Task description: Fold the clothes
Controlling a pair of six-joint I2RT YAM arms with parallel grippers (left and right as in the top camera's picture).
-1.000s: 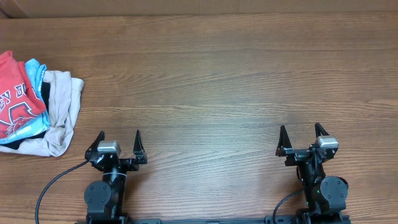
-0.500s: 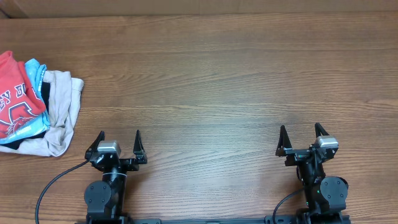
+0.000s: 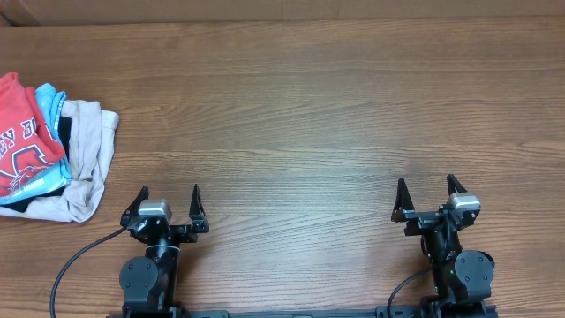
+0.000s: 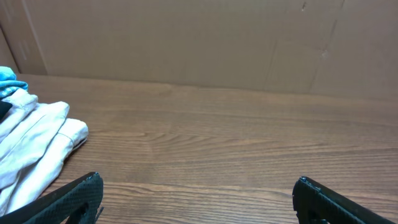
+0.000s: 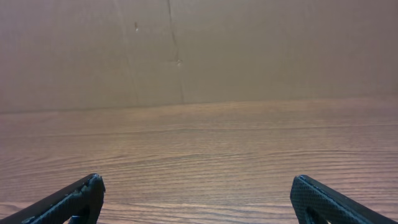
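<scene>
Nothing has moved: both pointed black jaws gape wide, empty, apart from crumpled clothes [image 3: 44, 146] on the wood-grain table [image 3: 309, 115].

Left gripper [image 3: 169, 198] agape; right gripper [image 3: 425, 188] likewise, empty.

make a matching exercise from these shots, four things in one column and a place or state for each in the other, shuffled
Column 1
1. coral-red T-shirt
2. beige garment
3. left gripper
4. right gripper

Column 2
A. open, on the side away from the clothes
B. on top of the clothes, lettering showing
C. open, on the same side as the clothes
D. crumpled along the right edge of the clothes

Pairs: 1-B, 2-D, 3-C, 4-A
</scene>
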